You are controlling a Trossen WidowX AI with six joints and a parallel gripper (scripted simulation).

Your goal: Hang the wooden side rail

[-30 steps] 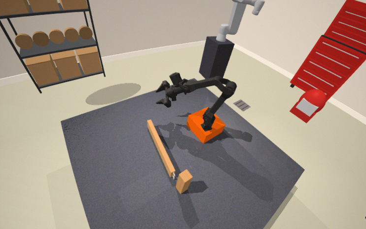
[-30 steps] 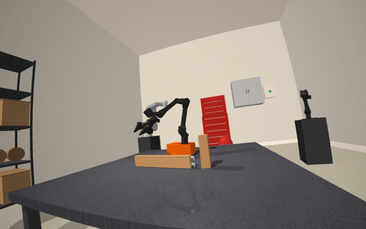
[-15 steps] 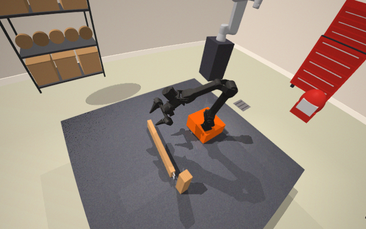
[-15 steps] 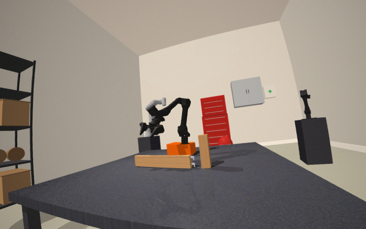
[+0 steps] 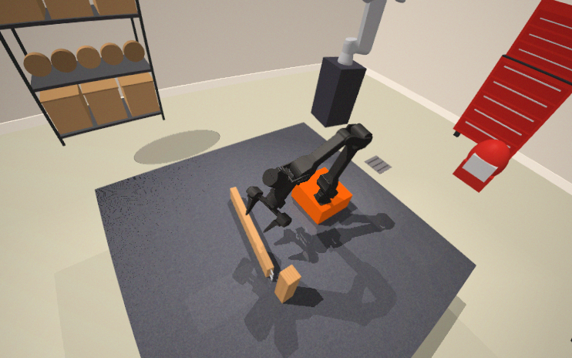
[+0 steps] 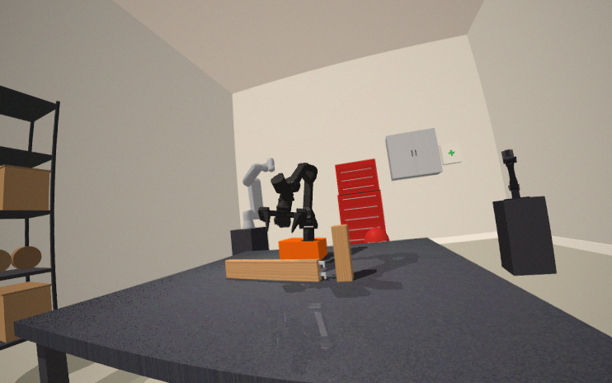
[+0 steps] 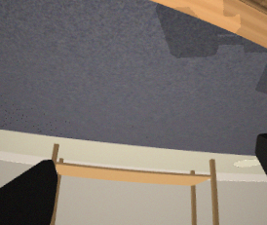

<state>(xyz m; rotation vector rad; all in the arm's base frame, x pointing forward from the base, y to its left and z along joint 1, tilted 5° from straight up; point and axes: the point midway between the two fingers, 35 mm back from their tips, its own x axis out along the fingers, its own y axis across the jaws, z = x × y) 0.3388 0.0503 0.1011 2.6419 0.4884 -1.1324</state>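
The wooden side rail [image 5: 257, 245] [image 6: 270, 270] [image 7: 256, 23] lies along the table [image 5: 155, 248] [image 6: 180, 328] [image 7: 81, 62], standing on its narrow edge. Two steel hooks [image 5: 271, 274] stick out of its end toward the post, one above the other in the exterior view. The headboard post [image 5: 286, 286] [image 6: 342, 252] stands upright just beyond them, with a small gap between. Its slot and pins cannot be seen. My gripper [image 5: 256, 222] [image 6: 280, 231] [image 7: 158, 158] is open and empty. It hangs above the table near the rail's middle, fingers pointing down and not touching the rail.
The orange base block [image 5: 319, 208] [image 6: 301, 249] carries the arm and stands behind the rail in the exterior view. The arm's shadow falls across the table around the post. Shelves, a red tool cabinet and other pedestals stand away from the table.
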